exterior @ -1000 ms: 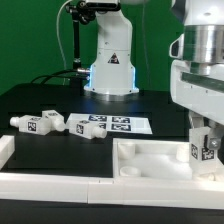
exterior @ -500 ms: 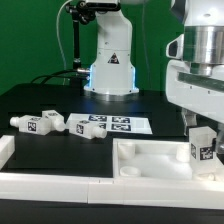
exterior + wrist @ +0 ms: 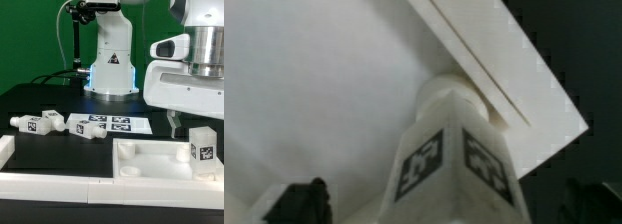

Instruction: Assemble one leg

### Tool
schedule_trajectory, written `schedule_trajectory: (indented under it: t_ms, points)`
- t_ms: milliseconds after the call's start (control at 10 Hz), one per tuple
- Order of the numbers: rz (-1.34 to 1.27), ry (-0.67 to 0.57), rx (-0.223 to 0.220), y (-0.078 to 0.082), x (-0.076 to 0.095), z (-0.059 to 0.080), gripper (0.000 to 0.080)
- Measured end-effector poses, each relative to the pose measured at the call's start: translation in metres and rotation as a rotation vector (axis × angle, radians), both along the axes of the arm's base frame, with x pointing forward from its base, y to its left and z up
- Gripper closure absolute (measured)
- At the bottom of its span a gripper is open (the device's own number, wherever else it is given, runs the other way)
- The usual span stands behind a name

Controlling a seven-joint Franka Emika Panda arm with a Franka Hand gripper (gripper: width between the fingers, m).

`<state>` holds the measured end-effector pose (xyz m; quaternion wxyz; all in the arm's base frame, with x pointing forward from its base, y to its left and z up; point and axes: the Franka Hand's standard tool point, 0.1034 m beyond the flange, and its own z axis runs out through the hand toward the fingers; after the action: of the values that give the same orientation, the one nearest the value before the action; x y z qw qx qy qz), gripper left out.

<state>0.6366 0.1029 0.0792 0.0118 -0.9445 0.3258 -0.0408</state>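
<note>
A short white plastic leg with black-and-white marker tags [image 3: 202, 146] stands upright at a corner of the white tray-shaped tabletop [image 3: 150, 160], by the worktop's front edge. The two-finger gripper [image 3: 448, 198] hovers above it, jaws apart and empty. The leg looks seated; the next move is probably to regrip and twist it tight.

No word, brand name or number is legible. Apart from a triangular warning sign on the robot arm's base, the only signs are square black-and-white marker tags. Several are on the marker board [image 3: 120, 125], and others are on a lying leg [image 3: 82, 125] just beside it on the exterior view's left, two more lying legs [image 3: 36, 122] farther that way, and the upright leg [image 3: 202, 146] on the board's other side.
</note>
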Motion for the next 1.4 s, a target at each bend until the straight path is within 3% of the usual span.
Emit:
schedule_trajectory:
  t_ms: [300, 500, 700, 800, 1200, 1400]
  points:
    - [0.438, -0.032, -0.067, 0.015, 0.009, 0.007, 0.0151]
    - [0.433, -0.03, -0.068, 0.013, 0.009, 0.006, 0.0151]
    - [0.416, -0.031, -0.067, 0.013, 0.009, 0.006, 0.0425]
    - [0.372, -0.031, -0.063, 0.012, 0.009, 0.006, 0.0513]
    - [-0.013, -0.042, -0.032, 0.006, 0.01, 0.004, 0.0512]
    - [-0.296, -0.026, 0.008, 0.002, 0.009, 0.003, 0.0512]
